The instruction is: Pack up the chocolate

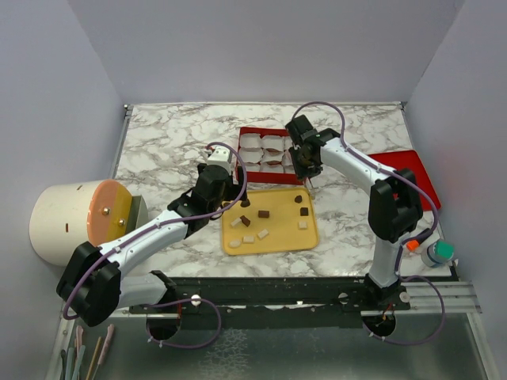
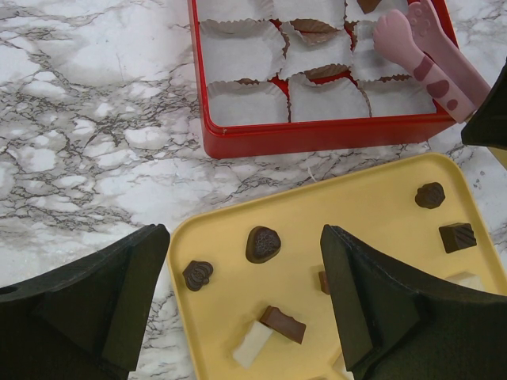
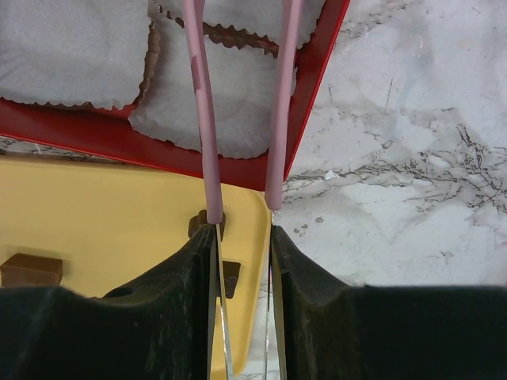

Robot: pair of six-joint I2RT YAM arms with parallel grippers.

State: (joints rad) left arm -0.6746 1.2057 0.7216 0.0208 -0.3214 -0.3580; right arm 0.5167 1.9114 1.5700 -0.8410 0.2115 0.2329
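My left hand [image 2: 238, 237] is released, its fingers spread wide, hovering over the far left part of one yellow tray [image 2: 380, 182] on the marble tabletop [image 2: 95, 119]. The chocolate [image 2: 262, 244] lies loose on that tray. I count six dark pieces: three in the gap under the hand, one half hidden by its right finger, and two ahead and to the right of that finger. The brown block [image 2: 283, 323] nearest the wrist lies flat. Its long axis runs roughly across the gap from finger to finger, slightly skewed, and one end touches a pale piece. From above I make out five pale pieces [image 1: 249, 239] in all.

Ahead of the hand, just past the tray's far edge, sits one red box [image 2: 317, 134] lined with white paper cups [image 2: 238, 51] in rows of three. At least two cups show brown inside. I cannot count every cup, since the right arm covers some.

Further right, my right hand [image 3: 242, 237] is clenched on one pair of pink tongs [image 3: 203, 119]. The two arms of the tongs reach forward from between the fingers, over the box's corner cup. Under this hand is the tray's corner, with a dark piece just beside the left tong arm.

One red lid [image 1: 404, 166] lies flat to the right of that arm.
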